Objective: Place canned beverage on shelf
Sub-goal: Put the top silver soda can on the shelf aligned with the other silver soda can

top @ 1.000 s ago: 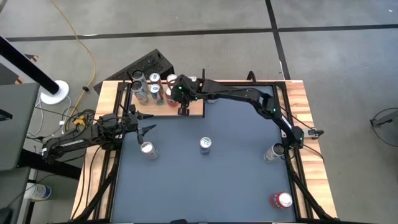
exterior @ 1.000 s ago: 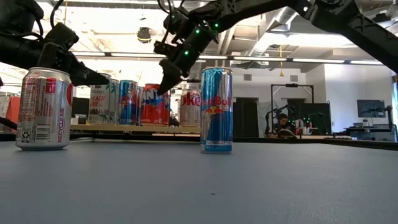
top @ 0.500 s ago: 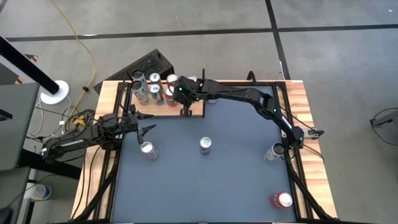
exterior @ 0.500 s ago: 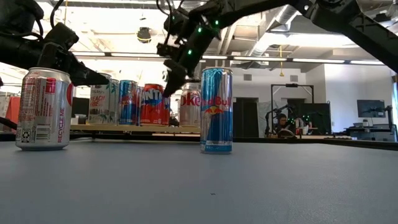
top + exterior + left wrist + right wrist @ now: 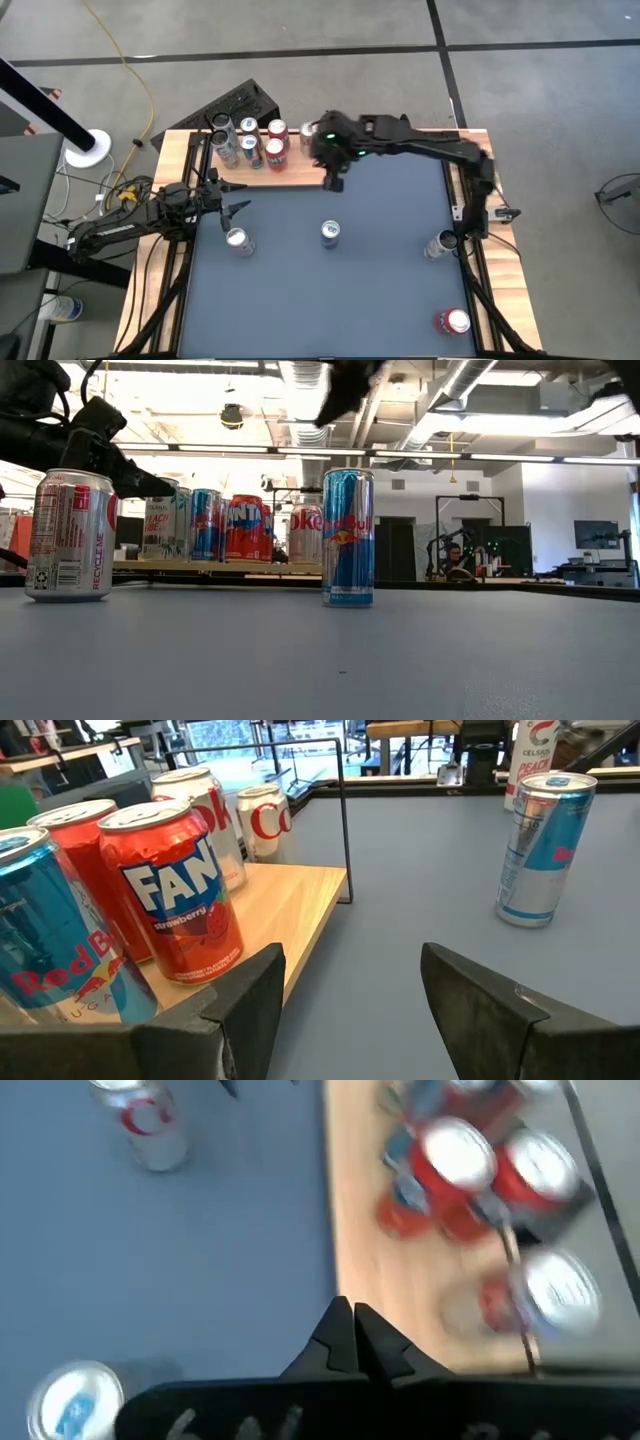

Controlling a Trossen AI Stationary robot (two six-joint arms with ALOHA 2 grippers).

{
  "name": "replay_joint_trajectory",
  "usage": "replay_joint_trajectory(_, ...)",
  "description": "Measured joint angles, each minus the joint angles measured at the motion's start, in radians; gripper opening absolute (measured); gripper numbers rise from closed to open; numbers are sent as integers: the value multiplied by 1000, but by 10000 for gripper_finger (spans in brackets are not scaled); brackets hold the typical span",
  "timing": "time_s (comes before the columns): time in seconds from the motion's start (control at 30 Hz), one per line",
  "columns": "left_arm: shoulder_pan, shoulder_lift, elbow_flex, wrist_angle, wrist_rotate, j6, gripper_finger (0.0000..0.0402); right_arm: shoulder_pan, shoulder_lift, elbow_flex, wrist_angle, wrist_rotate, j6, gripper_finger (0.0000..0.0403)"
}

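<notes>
The shelf (image 5: 300, 172), a light wooden board with thin black posts, stands at the table's far left and bears several cans, among them a red Fanta can (image 5: 175, 890) and a Coke can (image 5: 305, 532). A blue Red Bull can (image 5: 331, 232) stands upright mid-table, and a silver and red can (image 5: 237, 240) stands to its left. My right gripper (image 5: 333, 182) hangs shut and empty, high above the shelf's right end; in the low view it (image 5: 343, 388) is a blur at the top. My left gripper (image 5: 345, 990) rests open at the table's left edge, pointing nearly level to the right, along the shelf's near edge.
A silver can (image 5: 440, 243) stands at the table's right edge and a red can (image 5: 452, 321) at the near right corner. Bare blue tabletop (image 5: 380, 290) lies between the loose cans. Wooden strips (image 5: 500, 250) edge the table.
My right gripper has risen from just over the shelf's near edge and drawn back toward the table's right, staying shut. It has climbed almost out of the low view. The cans and the left arm have kept still.
</notes>
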State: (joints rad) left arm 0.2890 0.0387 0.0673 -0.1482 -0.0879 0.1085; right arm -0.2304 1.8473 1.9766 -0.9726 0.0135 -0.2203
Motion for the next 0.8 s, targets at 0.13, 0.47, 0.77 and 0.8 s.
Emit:
replay_joint_trajectory(0.13, 0, 0, 0, 0, 0, 0, 225, -35, -220, -315, 222, 42, 53, 0)
replay_joint_trajectory(0.47, 0, 0, 0, 0, -2, 0, 225, -275, -501, -993, 915, -74, 171, 0)
replay_joint_trajectory(0.77, 0, 0, 0, 0, -3, 0, 225, -441, -326, -931, 958, -407, 189, 11)
replay_joint_trajectory(0.8, 0, 0, 0, 0, -3, 0, 225, -456, -301, -908, 947, -430, 188, 19)
